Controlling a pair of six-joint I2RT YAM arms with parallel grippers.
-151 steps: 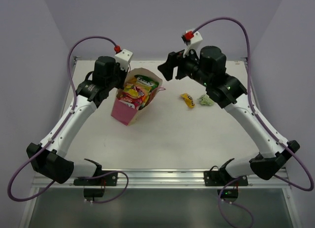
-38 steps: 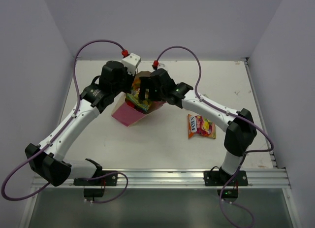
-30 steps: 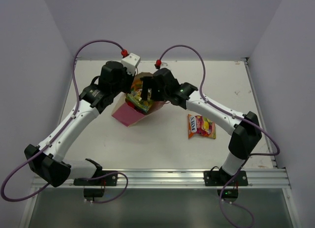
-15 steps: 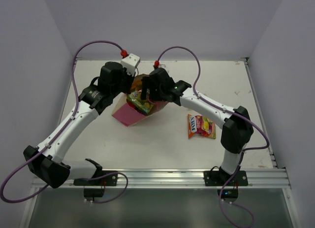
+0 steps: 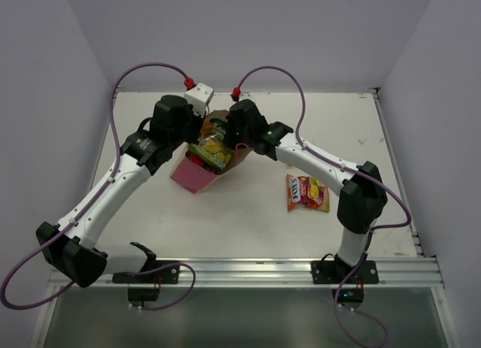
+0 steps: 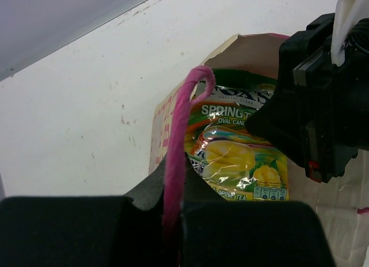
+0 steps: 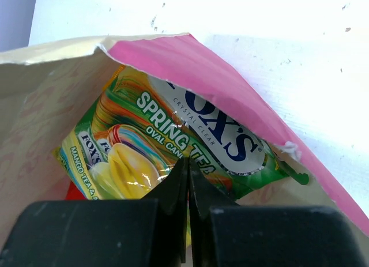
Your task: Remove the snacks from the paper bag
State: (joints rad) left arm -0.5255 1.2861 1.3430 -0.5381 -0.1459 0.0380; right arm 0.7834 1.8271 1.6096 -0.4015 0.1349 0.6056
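Note:
The paper bag (image 5: pixel 194 177), pink outside and tan inside, leans tilted on the table with its mouth up. My left gripper (image 6: pixel 173 221) is shut on its pink cord handle (image 6: pixel 177 146). In the top view this gripper (image 5: pixel 200 130) sits at the bag's far left rim. A green snack packet (image 7: pixel 196 134) lies uppermost in the bag, over a red one (image 7: pixel 72 191). My right gripper (image 7: pixel 188 183) is shut at the middle of the green packet's face, inside the bag's mouth (image 5: pixel 225 143). One red-orange snack packet (image 5: pixel 307 193) lies flat on the table to the right.
The pink bag wall (image 7: pixel 230 82) runs close along the right side of my right fingers. The right wrist's black body (image 6: pixel 320 105) fills the right of the left wrist view. White table (image 5: pixel 263 220) stretches in front of the bag.
My right gripper has gone from open to shut, pinching the green packet in the bag's mouth. The left gripper keeps its hold on the handle. The bag has barely moved.

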